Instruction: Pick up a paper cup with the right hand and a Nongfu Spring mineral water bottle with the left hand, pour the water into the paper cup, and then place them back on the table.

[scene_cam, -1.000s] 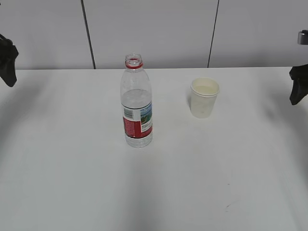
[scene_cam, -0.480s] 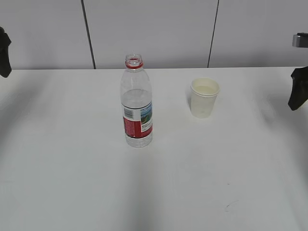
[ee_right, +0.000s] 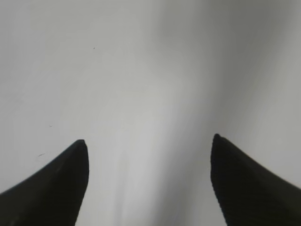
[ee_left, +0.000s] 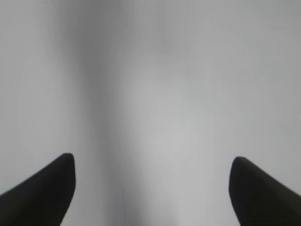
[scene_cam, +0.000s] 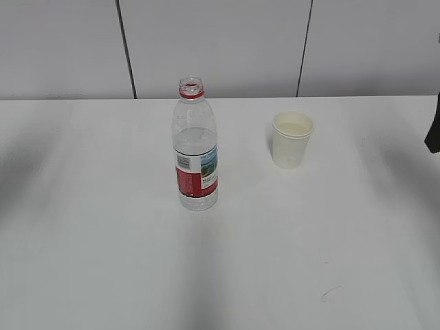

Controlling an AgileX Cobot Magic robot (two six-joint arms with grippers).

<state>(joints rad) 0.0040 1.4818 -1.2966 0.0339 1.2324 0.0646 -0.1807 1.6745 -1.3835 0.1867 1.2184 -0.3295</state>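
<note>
Clear glossy plastic bottle [scene_cam: 195,155]; matt paper cup [scene_cam: 292,140]; smooth white table [scene_cam: 103,261].

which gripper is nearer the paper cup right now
Right. A sliver of the right hand shows at the exterior view's right edge, well off to the side of the paper cup. The left gripper is out of that view entirely; its wrist camera shows only bare table.

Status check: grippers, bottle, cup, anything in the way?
Left gripper open, empty. Right gripper open, empty. Nongfu Spring bottle upright, uncapped, on table; paper cup upright to its right, apart. Nothing between them.
</note>
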